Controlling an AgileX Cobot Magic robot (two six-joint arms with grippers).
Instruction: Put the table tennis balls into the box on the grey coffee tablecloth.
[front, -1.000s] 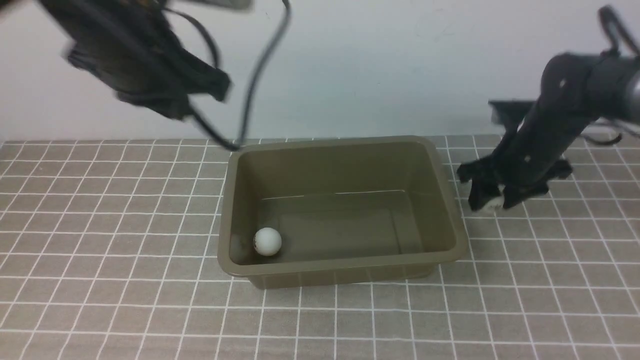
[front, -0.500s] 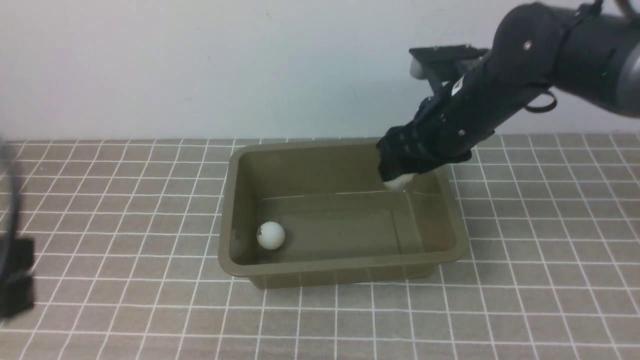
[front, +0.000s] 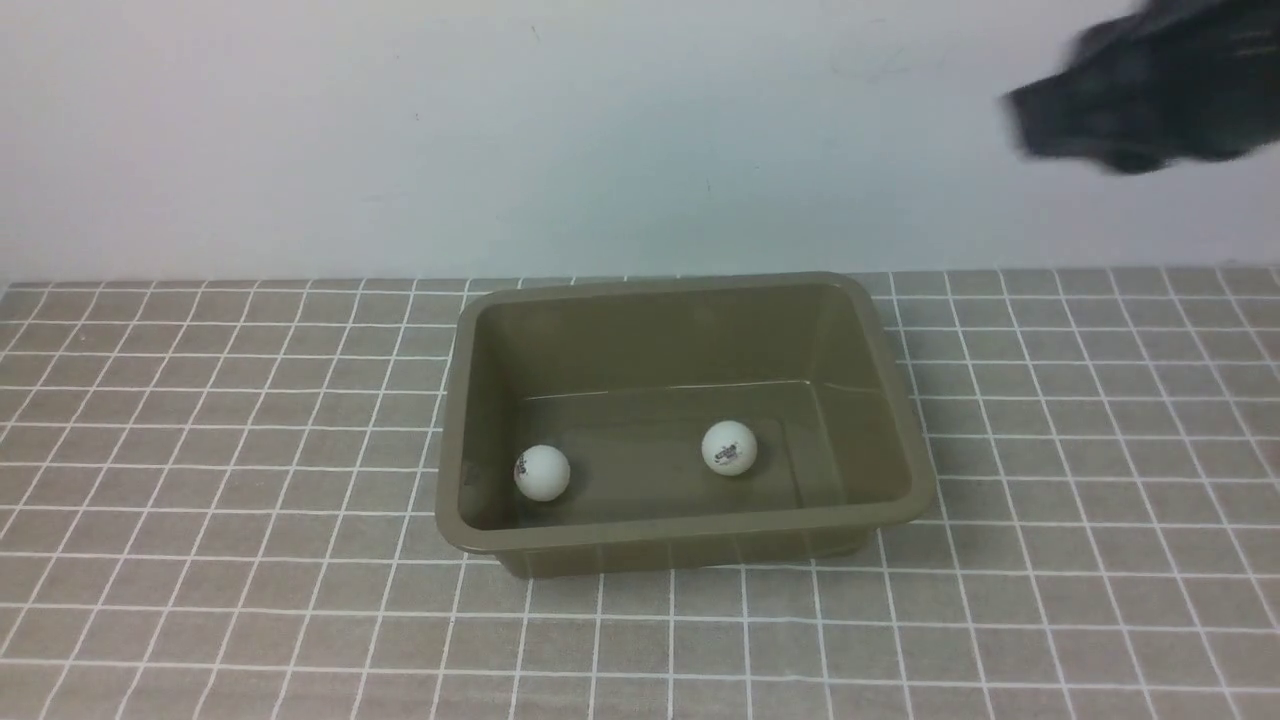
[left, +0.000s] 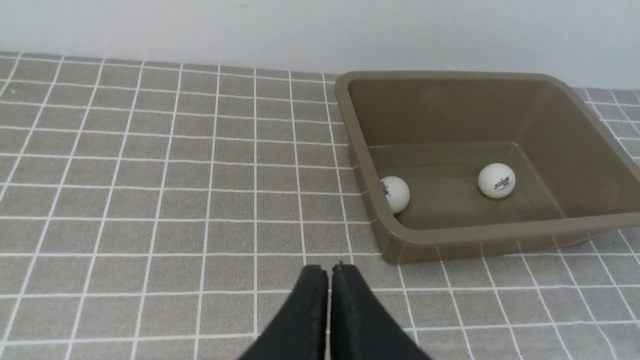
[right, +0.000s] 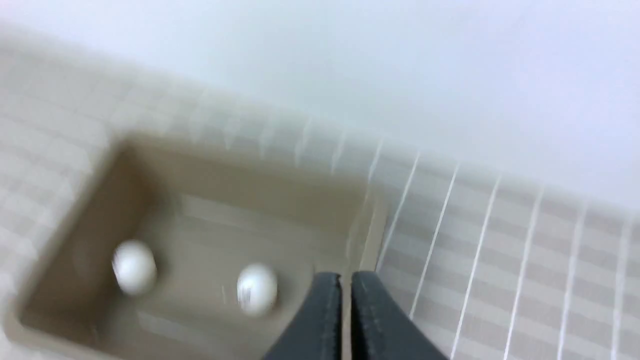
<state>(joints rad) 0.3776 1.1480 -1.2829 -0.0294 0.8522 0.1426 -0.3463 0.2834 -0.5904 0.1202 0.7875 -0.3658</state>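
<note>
both table tennis balls (front: 542, 472) (front: 729, 447) lie inside the box (front: 690, 528).
i read the box resting on the grey coffee tablecloth (front: 250, 450); left gripper (left: 330, 272) outside the box, right gripper (right: 346, 277) high off its right end, both jaws pressed together, empty.

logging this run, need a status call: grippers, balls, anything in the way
Left gripper shut, empty. Right gripper shut, empty. Left ball and right ball both inside the box. No obstruction in view.
</note>
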